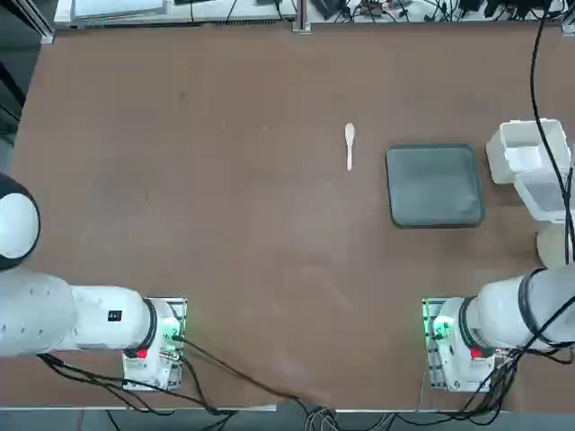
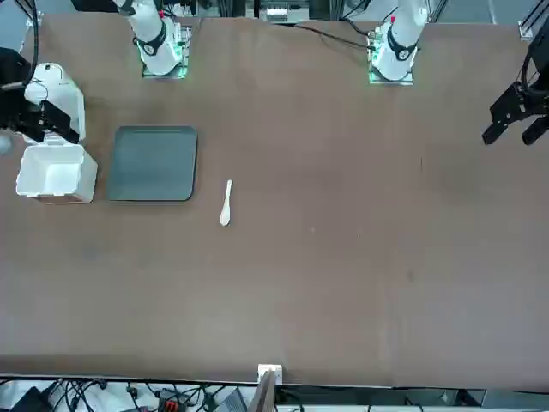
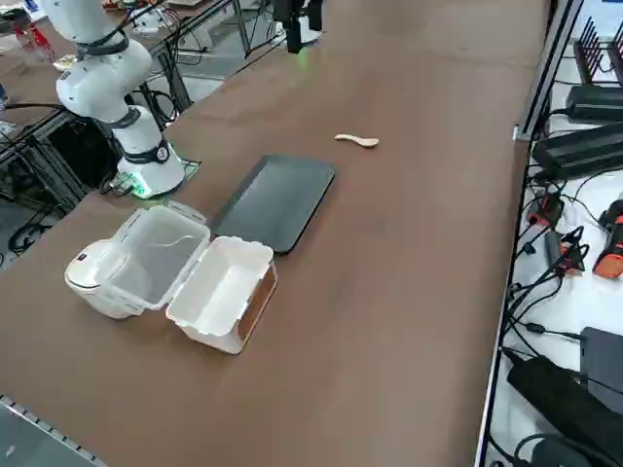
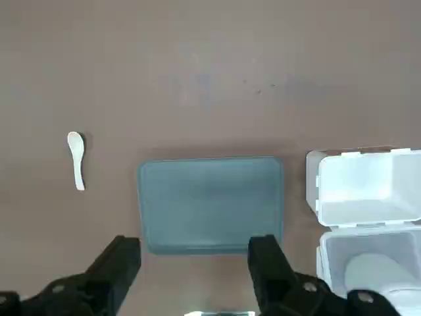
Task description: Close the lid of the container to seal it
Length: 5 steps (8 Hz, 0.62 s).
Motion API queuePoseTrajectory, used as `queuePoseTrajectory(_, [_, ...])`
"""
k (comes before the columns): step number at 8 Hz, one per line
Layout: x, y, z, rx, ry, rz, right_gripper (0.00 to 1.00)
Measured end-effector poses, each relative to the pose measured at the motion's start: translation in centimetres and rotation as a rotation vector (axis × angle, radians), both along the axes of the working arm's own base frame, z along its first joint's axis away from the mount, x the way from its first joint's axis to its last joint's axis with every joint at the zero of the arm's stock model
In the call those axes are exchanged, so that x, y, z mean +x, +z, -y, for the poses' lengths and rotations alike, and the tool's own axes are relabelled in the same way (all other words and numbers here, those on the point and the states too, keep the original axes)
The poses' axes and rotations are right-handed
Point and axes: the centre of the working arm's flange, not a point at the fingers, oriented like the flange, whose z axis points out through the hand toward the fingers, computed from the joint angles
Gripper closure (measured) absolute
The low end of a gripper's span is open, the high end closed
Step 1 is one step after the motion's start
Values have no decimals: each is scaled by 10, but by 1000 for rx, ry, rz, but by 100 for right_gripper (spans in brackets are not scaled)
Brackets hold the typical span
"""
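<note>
A robotics lab: robot arms (image 1: pixel 85 314) bolted to a cable-strewn table (image 1: pixel 269 215).

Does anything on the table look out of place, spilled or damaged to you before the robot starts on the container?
No spill or damage shows. The one oddity is the lid: hinged open beside the container, it lies partly over a white rounded object. The right gripper is open above the table.
</note>
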Motion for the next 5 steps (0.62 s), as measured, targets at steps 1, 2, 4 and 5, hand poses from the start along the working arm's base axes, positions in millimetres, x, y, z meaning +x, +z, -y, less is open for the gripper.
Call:
queuePoseTrajectory(1, [0, 0, 0, 0, 0, 0, 0])
queuePoseTrajectory(2, [0, 0, 0, 0, 0, 0, 0])
queuePoseTrajectory(4, [0, -4, 1, -1, -1, -12, 0])
queuePoseTrajectory(5, [0, -11, 1, -10, -2, -32, 0])
